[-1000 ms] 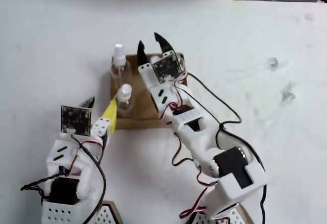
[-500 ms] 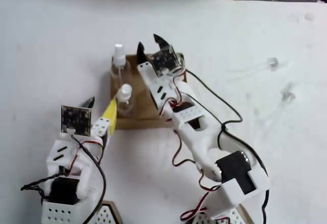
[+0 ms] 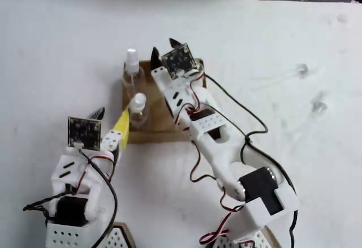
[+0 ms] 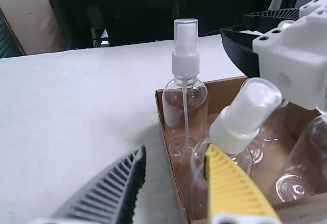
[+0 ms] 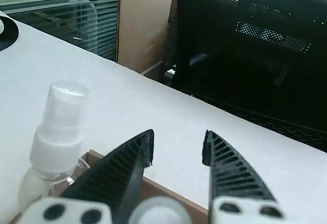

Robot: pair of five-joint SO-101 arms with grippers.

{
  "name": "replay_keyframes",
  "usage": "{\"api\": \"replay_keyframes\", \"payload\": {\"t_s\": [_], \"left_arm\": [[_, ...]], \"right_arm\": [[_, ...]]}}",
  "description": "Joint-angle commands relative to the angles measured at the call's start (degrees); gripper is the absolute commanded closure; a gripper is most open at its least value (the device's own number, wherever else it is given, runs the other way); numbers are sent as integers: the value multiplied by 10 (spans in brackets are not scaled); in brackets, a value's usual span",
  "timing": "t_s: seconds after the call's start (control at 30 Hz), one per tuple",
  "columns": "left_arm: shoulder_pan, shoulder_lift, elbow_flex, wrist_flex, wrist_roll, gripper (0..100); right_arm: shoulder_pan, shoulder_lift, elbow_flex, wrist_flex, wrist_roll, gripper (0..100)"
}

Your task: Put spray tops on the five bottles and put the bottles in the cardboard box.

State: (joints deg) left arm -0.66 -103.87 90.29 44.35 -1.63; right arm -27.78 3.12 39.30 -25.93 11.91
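Observation:
The cardboard box (image 3: 160, 133) lies mid-table. Against its left wall stand two clear bottles with white spray tops, the far bottle (image 3: 132, 72) and the near bottle (image 3: 137, 111). My left gripper (image 3: 113, 114) is open just left of the box's near corner, its yellow finger beside the near bottle (image 4: 240, 127) with nothing held. The far bottle (image 4: 184, 89) stands upright behind it. More clear bottles (image 4: 306, 157) sit deeper in the box (image 4: 227, 89). My right gripper (image 3: 164, 47) hovers open over the box's far edge; its black fingers (image 5: 127, 168) hold nothing, beside the far bottle (image 5: 57, 132).
Two small clear caps (image 3: 301, 69) (image 3: 319, 107) lie on the white table to the right. The right arm's white body (image 3: 215, 129) covers the box's right half. Dark chairs and a board stand beyond the table's far edge.
The right arm's wrist has shifted slightly left and toward the far side above the box. The left arm and both visible bottles have stayed put.

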Motion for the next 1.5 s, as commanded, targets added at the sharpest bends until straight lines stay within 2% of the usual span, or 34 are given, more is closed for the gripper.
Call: {"api": "replay_keyframes", "payload": {"t_s": [0.0, 0.13, 0.63, 0.77, 0.87, 0.97, 1.1, 1.27, 1.4, 1.47], "left_arm": [[7, -4, -33, -3, -5, 823], [7, -4, -33, -3, -5, 823], [19, -4, -32, -3, -6, 823], [19, -4, -32, -3, -6, 823], [19, -4, -32, -3, -6, 823], [19, -4, -32, -3, -6, 823], [19, -4, -32, -3, -6, 823], [19, -4, -32, -3, -6, 823], [19, -4, -31, -3, -6, 823], [19, -4, -31, -3, -6, 823]], "right_arm": [[-6, -28, -26, 26, 2, 774], [-15, -58, -27, 85, 3, 704], [3, -244, -27, 185, 2, 704], [29, -309, -28, 221, 3, 704], [66, -356, -41, 258, 5, 704], [129, -384, -96, 351, 3, 720], [235, -381, -189, 447, 2, 840], [341, -320, -244, 471, 2, 981], [399, -227, -265, 470, -8, 979], [426, -167, -291, 470, -47, 975]]}}
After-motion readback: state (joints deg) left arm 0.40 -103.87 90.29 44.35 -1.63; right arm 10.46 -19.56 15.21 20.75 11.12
